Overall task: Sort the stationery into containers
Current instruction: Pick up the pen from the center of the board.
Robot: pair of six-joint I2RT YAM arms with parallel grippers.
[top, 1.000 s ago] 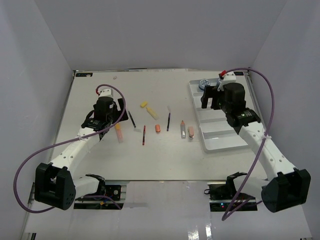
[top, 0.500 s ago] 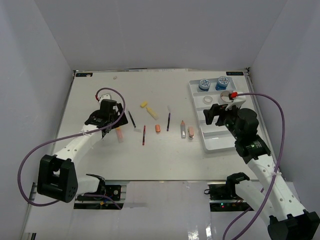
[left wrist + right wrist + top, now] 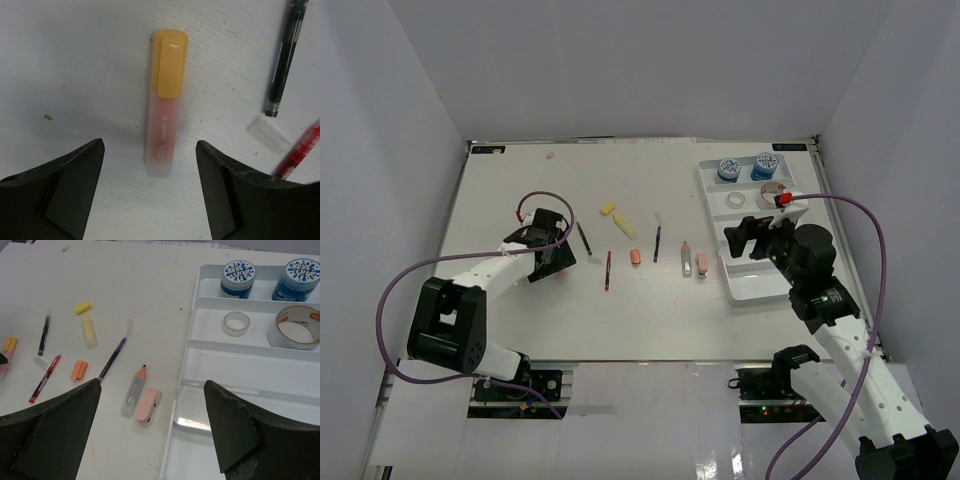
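A pink highlighter with an orange-yellow cap lies flat on the table. My left gripper is low over its bare end, open, a finger on each side and not touching it. Beside it lie a black pen and a red pen. The white tray holds two blue tubs and two tape rolls. My right gripper hangs open and empty above the tray's left edge.
Loose on the table between the arms lie a yellow cap, a yellow marker body, an orange piece, a purple pen, a grey marker and a pink piece. A clear cap lies by the red pen.
My left gripper has come down and nearer over the highlighter, its jaws a little narrower. My right gripper has pulled back from the tray's far end to its left edge.
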